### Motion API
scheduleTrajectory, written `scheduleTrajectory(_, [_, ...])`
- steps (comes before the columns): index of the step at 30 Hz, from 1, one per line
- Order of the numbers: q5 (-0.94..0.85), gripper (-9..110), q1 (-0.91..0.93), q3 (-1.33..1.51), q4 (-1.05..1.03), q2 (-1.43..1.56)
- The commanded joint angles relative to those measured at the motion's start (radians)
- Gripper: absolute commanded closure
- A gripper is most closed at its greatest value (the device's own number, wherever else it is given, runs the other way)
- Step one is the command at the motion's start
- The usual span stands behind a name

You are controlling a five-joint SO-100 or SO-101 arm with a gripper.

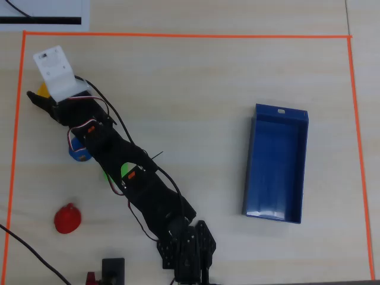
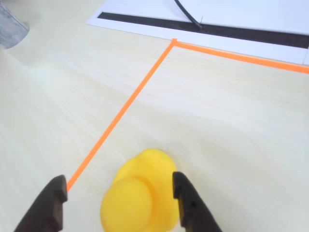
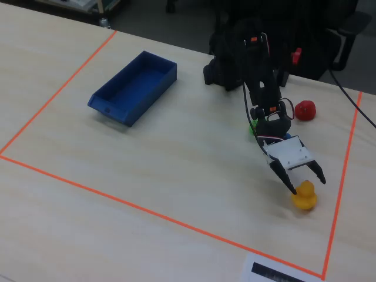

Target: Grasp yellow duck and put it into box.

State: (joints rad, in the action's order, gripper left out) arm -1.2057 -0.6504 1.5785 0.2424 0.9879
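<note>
Pincer (image 2: 118, 203) fingers straddle the yellow duck (image 2: 140, 195), spread.

A yellow duck (image 3: 304, 195), a dark blue box (image 3: 134, 88), a red duck (image 3: 304, 110), orange tape (image 1: 178, 35) edging the pale wood-grain worktop (image 1: 196, 89), a black hand (image 3: 302, 180).

Bright, even overhead light is washing the pale table (image 1: 196, 89), shadows are lying faint beside the box (image 1: 276, 163), and the yellow duck (image 2: 140, 195) is blurring close up.
</note>
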Motion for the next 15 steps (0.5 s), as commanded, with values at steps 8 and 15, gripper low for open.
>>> scheduleTrajectory(8, [0.012, 74, -0.006, 0.044, -0.002, 0.043])
scheduleTrajectory(15, [0.028, 74, -0.021, 0.048, 0.000, 0.044])
